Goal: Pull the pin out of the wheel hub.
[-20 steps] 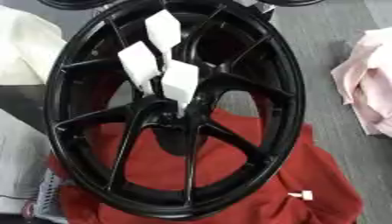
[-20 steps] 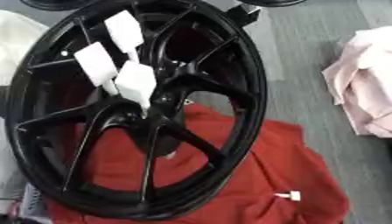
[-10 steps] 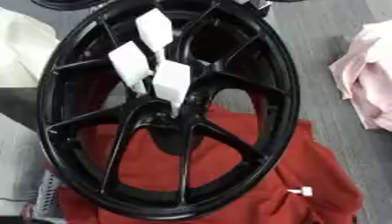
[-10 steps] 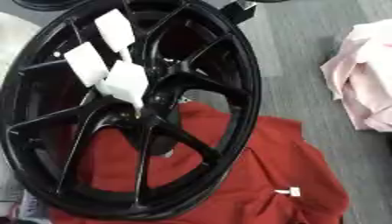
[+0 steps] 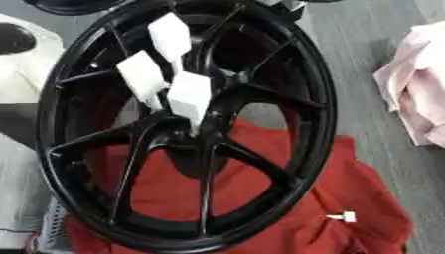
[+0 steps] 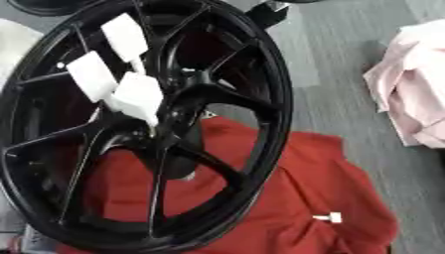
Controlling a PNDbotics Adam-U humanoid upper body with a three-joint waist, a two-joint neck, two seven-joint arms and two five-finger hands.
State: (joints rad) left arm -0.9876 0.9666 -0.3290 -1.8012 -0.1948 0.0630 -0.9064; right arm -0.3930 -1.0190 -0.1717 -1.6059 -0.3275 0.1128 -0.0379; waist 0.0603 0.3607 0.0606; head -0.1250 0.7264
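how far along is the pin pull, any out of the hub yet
Possibly one: a small white piece lies loose on the red cloth, though whether it is a pin is unclear. Nothing is in hand; neither robot hand shows in either view. Left: three white cube-headed pins stand clustered at the centre of the black wheel, apparently seated in the hub.

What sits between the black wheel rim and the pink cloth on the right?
Bare grey surface only, between the wheel and the pink cloth; nothing lies there. The left eye view shows it plainly. Neither hand is in view.
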